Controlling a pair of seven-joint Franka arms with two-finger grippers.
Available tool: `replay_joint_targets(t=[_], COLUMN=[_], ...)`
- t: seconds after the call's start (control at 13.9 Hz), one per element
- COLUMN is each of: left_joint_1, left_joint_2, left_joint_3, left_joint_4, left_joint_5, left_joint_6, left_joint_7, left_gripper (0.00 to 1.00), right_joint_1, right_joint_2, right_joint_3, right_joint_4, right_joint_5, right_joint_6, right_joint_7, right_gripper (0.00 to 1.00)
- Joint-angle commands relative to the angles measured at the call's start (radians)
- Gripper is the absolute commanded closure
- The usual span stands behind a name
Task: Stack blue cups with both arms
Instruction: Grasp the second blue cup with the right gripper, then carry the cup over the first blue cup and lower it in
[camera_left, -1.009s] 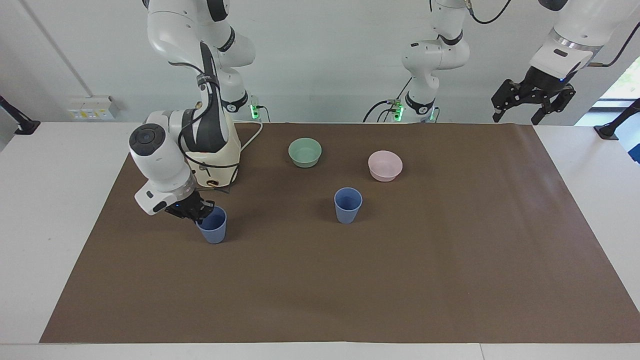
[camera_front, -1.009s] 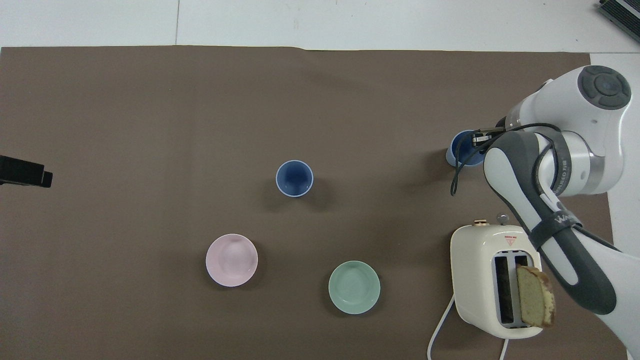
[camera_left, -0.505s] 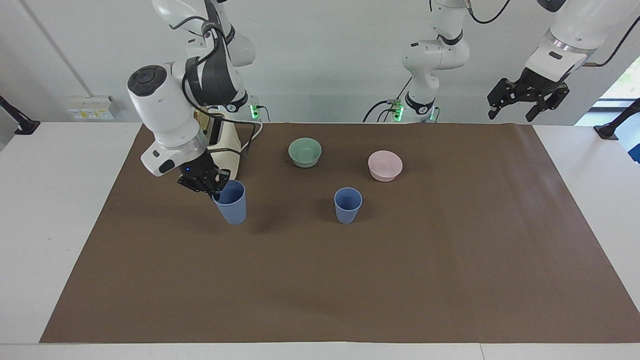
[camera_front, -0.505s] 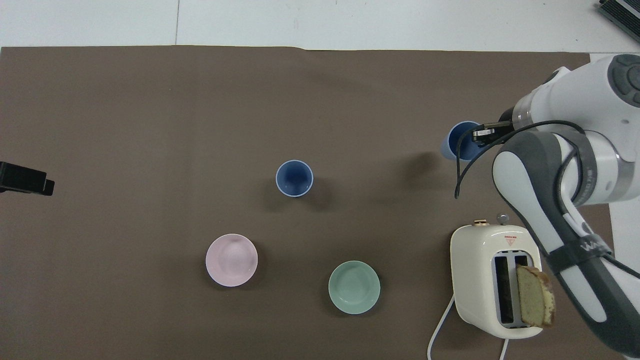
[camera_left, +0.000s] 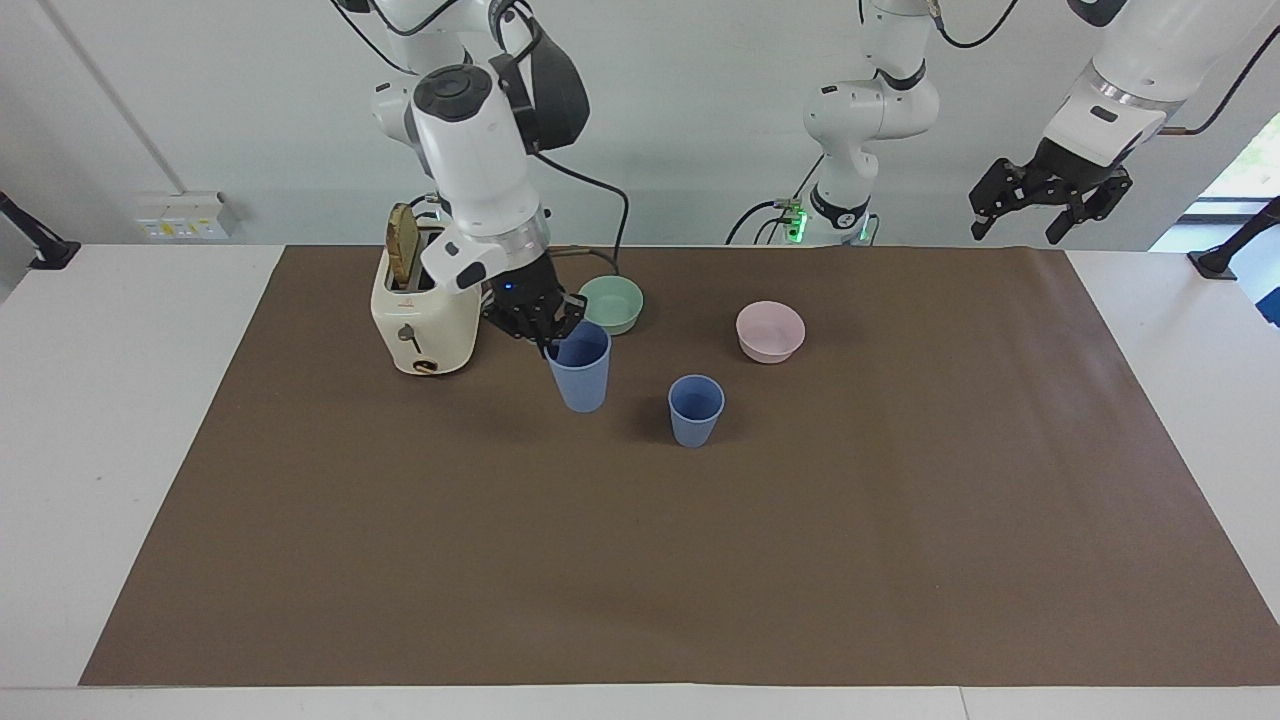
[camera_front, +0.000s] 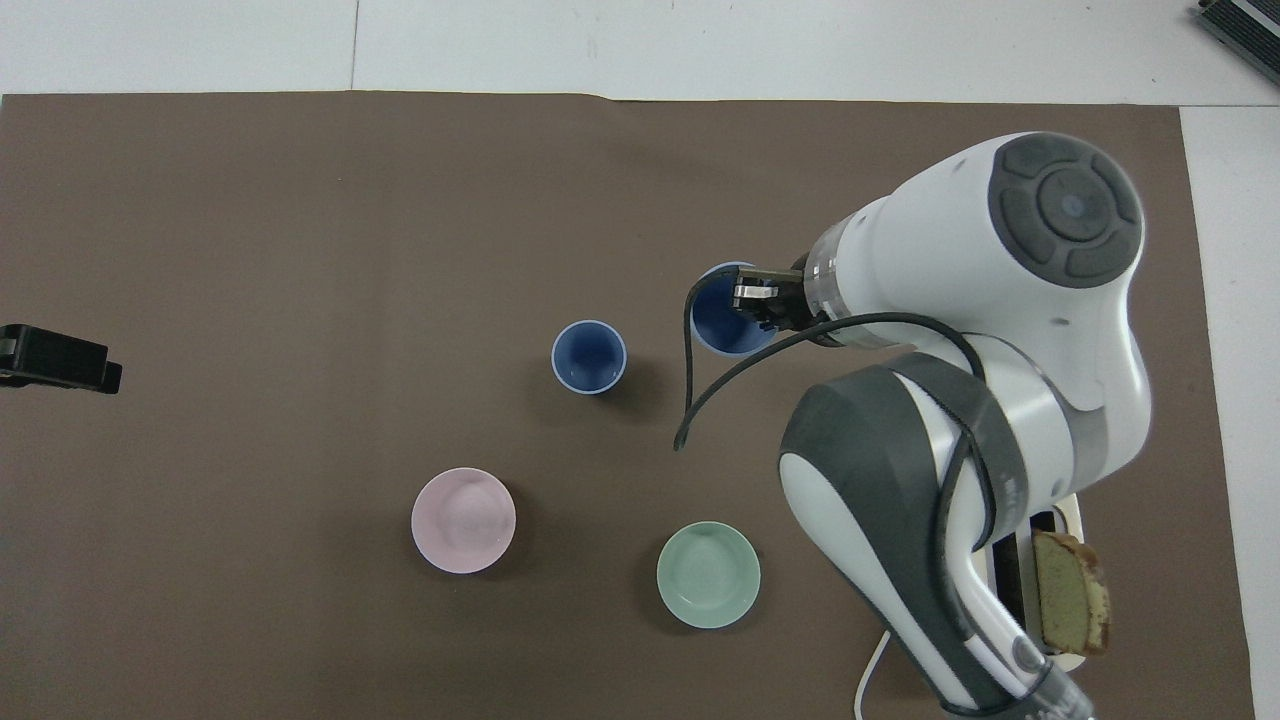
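Note:
One blue cup (camera_left: 696, 410) stands upright on the brown mat near the table's middle; it also shows in the overhead view (camera_front: 589, 356). My right gripper (camera_left: 545, 325) is shut on the rim of the second blue cup (camera_left: 580, 375) and holds it upright above the mat, between the toaster and the standing cup. In the overhead view the held cup (camera_front: 725, 320) sits just beside the standing one, with the right gripper (camera_front: 755, 300) at its rim. My left gripper (camera_left: 1045, 200) waits open and empty, high over the left arm's end of the table.
A cream toaster (camera_left: 425, 320) with a bread slice (camera_front: 1070, 600) stands at the right arm's end. A mint-green bowl (camera_left: 611, 303) and a pink bowl (camera_left: 770, 331) sit nearer to the robots than the standing cup. The brown mat (camera_left: 900, 520) covers the table.
My right gripper has lifted its blue cup off the mat and carried it toward the standing cup in the middle. The left gripper has barely moved.

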Motion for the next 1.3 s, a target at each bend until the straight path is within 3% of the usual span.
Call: replay_joint_targets(t=[0.0,0.29,0.58,1.23], left_joint_1=[-0.004,0.005,0.002,0.009], left_joint_2=[-0.034,-0.037,-0.031,-0.031], left_joint_3=[0.003,0.003,0.005,0.014], left_joint_4=[-0.040,-0.045,-0.033,-0.031], left_joint_5=[0.006,0.006,0.006,0.006], left_joint_6=[0.006,0.006,0.006,-0.005], left_joint_7=[-0.005,0.004,-0.008,-0.008], left_gripper=[0.00,0.00,0.00,0.00], right_joint_1=[0.070,0.164,0.181,0.178], right_joint_2=[0.060,0.155,0.202,0.222], right_joint_3=[-0.004,-0.004,-0.004,-0.004], right_joint_4=[0.033,0.110,0.110,0.087], right_joint_5=[-0.003,-0.013,-0.013,-0.014], right_joint_6=[0.007,0.045,0.092,0.141], right_joint_7=[0.106,0.236,0.250,0.244], right_gripper=[1.00,1.00,1.00,1.00])
